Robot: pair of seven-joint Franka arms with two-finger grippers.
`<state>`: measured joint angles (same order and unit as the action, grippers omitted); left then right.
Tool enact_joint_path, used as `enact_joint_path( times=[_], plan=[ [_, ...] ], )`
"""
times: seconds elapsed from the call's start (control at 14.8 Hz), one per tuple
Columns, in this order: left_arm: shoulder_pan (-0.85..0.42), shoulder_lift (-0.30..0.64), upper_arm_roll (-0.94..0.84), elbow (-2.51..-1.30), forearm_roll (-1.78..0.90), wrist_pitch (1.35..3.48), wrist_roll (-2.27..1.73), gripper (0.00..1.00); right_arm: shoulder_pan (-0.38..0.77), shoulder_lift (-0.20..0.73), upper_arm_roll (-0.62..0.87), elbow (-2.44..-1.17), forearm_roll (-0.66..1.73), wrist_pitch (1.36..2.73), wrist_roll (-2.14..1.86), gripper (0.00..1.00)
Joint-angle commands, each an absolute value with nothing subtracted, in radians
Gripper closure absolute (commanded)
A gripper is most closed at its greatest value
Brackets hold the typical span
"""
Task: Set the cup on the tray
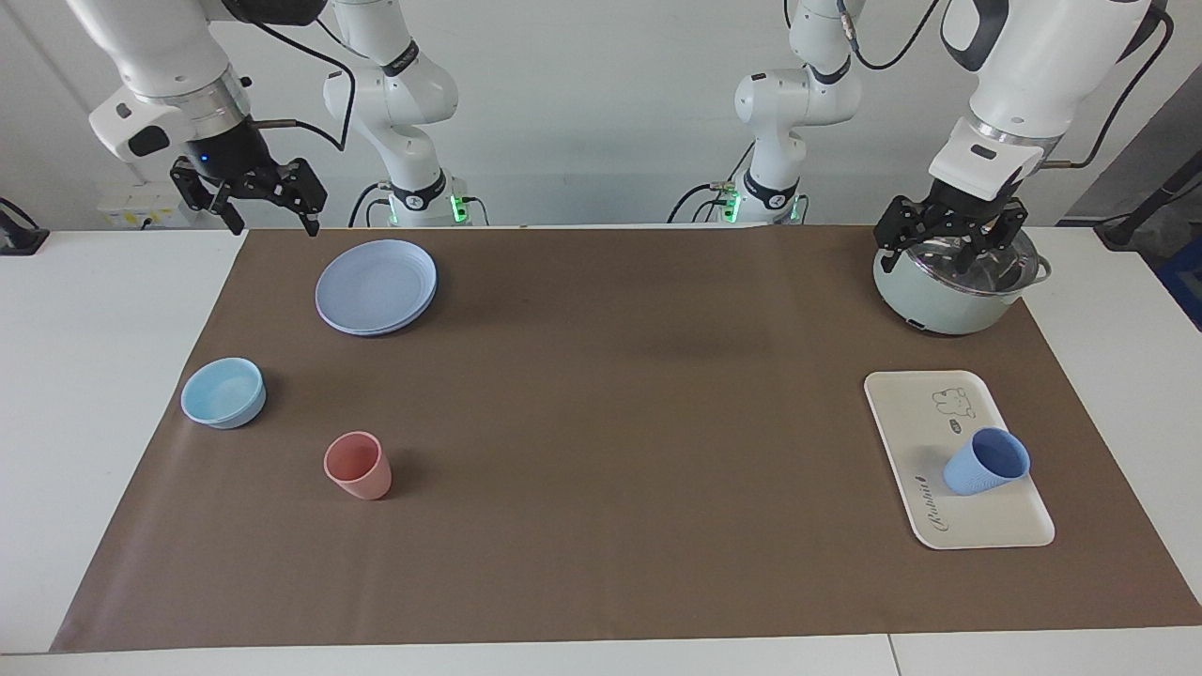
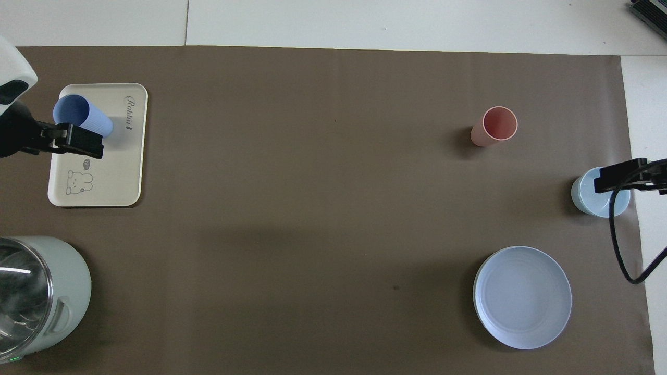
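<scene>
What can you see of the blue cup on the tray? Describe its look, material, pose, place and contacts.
The cup is a small periwinkle-blue tumbler, tapered, without a handle, apparently ribbed matte plastic. It stands upright and looks empty, on the cream tray, on the half with the cursive lettering and farther from the robots than the bear drawing. Only the tray touches it: no end effector holds it.

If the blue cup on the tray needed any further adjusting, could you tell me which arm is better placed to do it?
Left. The left gripper hangs open at the same end of the table as the tray holding the cup. The right gripper waits open above the opposite end.
</scene>
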<state>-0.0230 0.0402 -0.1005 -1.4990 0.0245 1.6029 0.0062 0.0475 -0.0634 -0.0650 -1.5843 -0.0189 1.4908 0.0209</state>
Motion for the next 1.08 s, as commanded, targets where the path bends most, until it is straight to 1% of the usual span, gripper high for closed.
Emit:
enact_joint_path(
  times=[0.0,0.14,0.34,1.01],
  plan=[
    [-0.035,0.026,-0.092,-1.513,0.020,1.623,-0.002,0.00,0.044,-0.072,-0.061,-1.591,-0.021,1.489,0.040,0.00],
    [-0.035,0.026,-0.094,-1.516,0.020,1.624,-0.002,0.00,0.044,-0.074,-0.060,-1.591,-0.021,1.483,0.037,0.00],
    [-0.031,0.021,-0.094,-1.520,0.020,1.621,0.008,0.00,0.015,-0.074,-0.043,-1.591,-0.021,1.482,0.031,0.00],
    [-0.025,0.020,-0.094,-1.522,0.020,1.623,0.012,0.00,0.025,-0.081,-0.035,-1.592,-0.023,1.477,0.035,0.00]
  ],
)
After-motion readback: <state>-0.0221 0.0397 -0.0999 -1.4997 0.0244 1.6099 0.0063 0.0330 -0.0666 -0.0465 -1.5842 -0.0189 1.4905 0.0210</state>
